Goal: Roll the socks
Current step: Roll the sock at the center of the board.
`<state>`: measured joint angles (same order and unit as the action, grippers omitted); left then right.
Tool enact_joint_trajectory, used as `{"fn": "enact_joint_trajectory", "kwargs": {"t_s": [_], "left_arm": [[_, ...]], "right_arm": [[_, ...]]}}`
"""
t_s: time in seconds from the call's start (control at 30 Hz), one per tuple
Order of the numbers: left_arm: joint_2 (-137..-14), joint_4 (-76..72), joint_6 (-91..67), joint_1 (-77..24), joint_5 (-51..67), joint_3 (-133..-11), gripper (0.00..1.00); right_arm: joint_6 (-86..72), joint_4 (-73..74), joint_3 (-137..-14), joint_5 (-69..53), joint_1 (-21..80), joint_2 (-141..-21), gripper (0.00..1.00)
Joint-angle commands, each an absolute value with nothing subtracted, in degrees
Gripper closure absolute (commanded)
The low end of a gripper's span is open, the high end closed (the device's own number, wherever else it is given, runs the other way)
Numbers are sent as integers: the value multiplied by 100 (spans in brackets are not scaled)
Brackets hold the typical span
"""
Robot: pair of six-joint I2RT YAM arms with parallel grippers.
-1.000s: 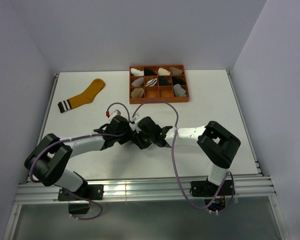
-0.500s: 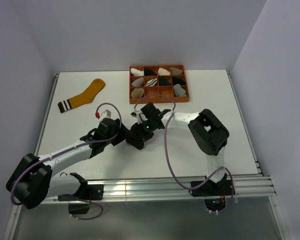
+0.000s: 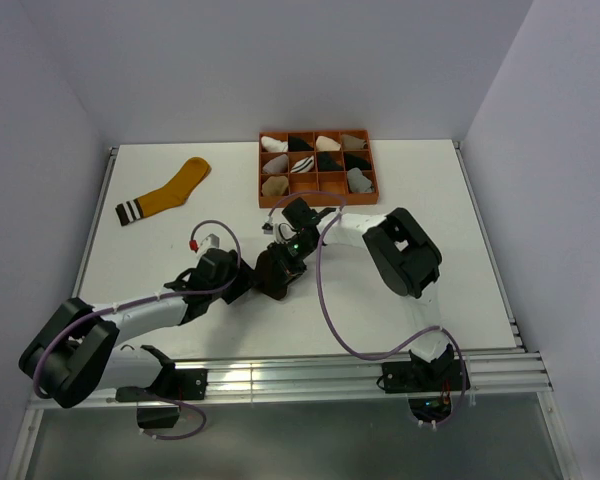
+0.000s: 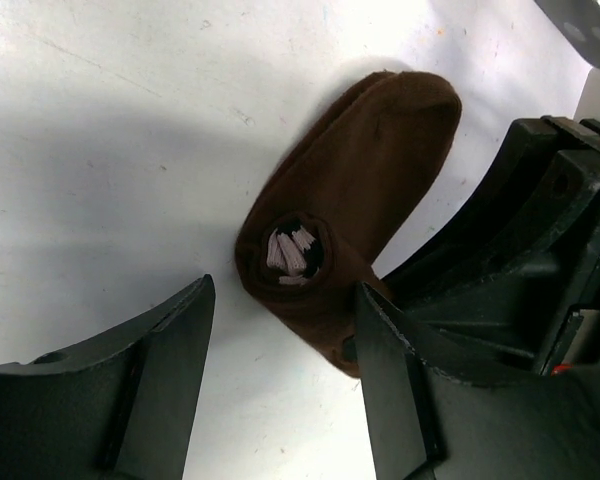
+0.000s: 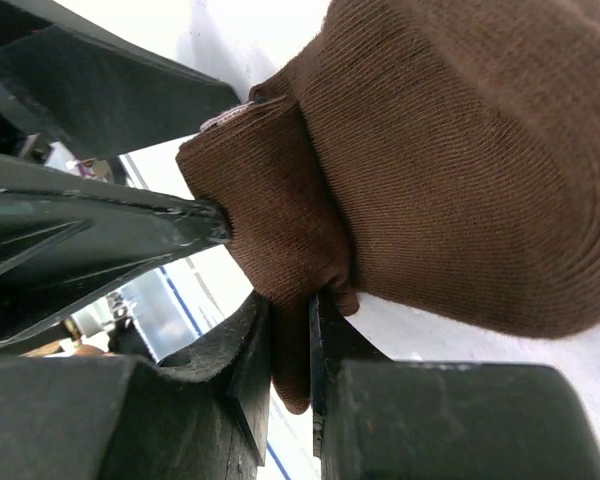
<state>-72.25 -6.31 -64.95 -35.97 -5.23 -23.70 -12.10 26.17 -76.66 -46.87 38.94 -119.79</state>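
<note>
A dark brown sock (image 4: 365,170), rolled into a bundle with its pale striped cuff tucked in the open end, lies mid-table (image 3: 273,277). My left gripper (image 4: 285,295) is open around the bundle's near end. One of its fingers (image 4: 400,390) touches the fabric. My right gripper (image 5: 292,335) is shut on a fold of the brown sock (image 5: 460,150). In the top view it reaches the bundle from behind (image 3: 283,258), while the left gripper (image 3: 250,283) stands at its left. A mustard-yellow sock (image 3: 166,192) lies flat at the back left.
An orange compartment tray (image 3: 318,203) holding several small sock bundles stands at the back centre, just behind the right wrist. Cables loop over both arms. White walls enclose the table on three sides, and a metal rail (image 3: 280,375) runs along the near edge.
My left gripper has opened wider and moved slightly toward the near left. My right arm has swung round, its wrist now behind the bundle.
</note>
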Motion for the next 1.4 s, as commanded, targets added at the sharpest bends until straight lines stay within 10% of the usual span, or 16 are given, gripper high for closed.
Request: {"fn": "enact_joint_trajectory", "kwargs": {"t_s": [0.0,0.4,0.73,0.97,1.37], "left_arm": [[-7365,-1133,-6715,-3577,-598,-2259,38],[-8042,-1310,-7181,-3577,-448,-2136,51],[-8235,-1125,-7049,-3586,-343,-2171,99],[-8341,-835,-6996,-3577,-255,-2311,100],[-8534,-624,-6987,-3577,-141,-2557,100]], "right_arm": [[-1072,3129,-7769,-4676,3938,-12278,98],[-984,2998,-7876,-4597,3955,-12297,97],[-1292,1601,-6892,-3632,4008,-10928,75],[-1143,530,-5654,-1052,4568,-9327,57],[-1046,-747,-4184,396,6046,-7866,62]]}}
